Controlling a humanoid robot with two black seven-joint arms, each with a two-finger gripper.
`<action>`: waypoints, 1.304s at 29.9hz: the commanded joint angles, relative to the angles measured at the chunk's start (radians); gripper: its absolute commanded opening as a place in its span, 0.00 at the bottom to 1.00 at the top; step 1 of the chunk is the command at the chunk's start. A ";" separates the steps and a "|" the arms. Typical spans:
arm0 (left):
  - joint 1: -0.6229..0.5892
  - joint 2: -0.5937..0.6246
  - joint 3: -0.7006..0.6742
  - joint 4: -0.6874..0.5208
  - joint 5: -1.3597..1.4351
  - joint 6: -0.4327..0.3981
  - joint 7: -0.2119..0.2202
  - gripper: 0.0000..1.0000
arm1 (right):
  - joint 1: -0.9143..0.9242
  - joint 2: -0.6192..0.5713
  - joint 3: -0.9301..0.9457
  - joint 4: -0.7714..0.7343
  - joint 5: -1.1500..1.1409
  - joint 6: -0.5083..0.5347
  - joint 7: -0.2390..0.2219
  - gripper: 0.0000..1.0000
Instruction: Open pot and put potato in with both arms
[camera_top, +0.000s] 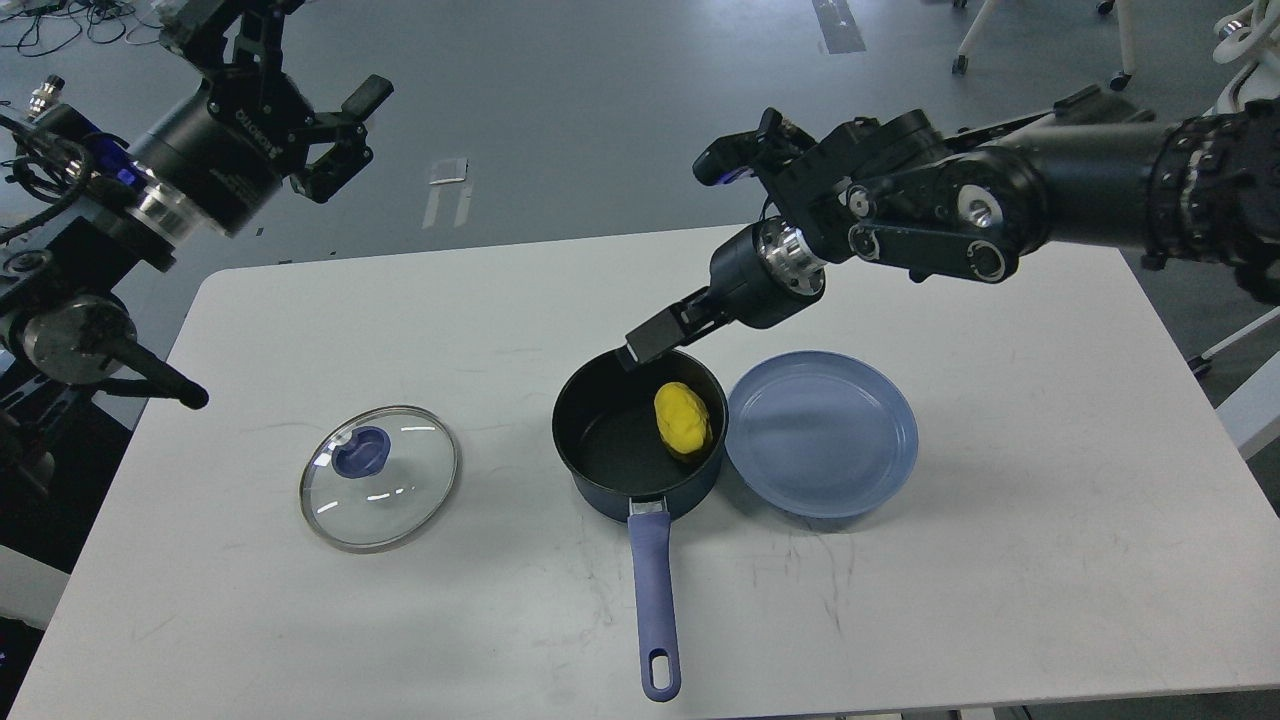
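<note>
The dark blue pot (600, 490) stands uncovered in the middle of the white table, its blue handle (655, 590) pointing at me. The yellow potato (682, 420) lies inside the pot on its right side. My right gripper (655, 340) hangs empty just above the pot's far rim, jaws apart, clear of the potato. The glass lid (378, 478) with a blue knob lies flat on the table left of the pot. My left gripper (342, 135) is open and empty, raised high beyond the table's far left corner.
A blue plate (822, 432) sits empty right beside the pot, touching its right side. The white table (1000, 560) ends close below the pot handle. Chair legs stand on the grey floor at the far right.
</note>
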 joint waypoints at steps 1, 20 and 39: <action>0.017 0.001 0.000 0.000 -0.001 -0.002 -0.001 0.98 | -0.076 -0.140 0.125 0.007 0.126 0.001 0.000 0.96; 0.213 -0.083 -0.144 0.006 -0.003 -0.002 -0.010 0.98 | -0.803 -0.368 0.904 -0.012 0.611 -0.001 0.000 0.96; 0.360 -0.235 -0.249 0.126 -0.003 -0.061 -0.010 0.98 | -1.015 -0.368 1.077 -0.002 0.620 0.001 0.000 1.00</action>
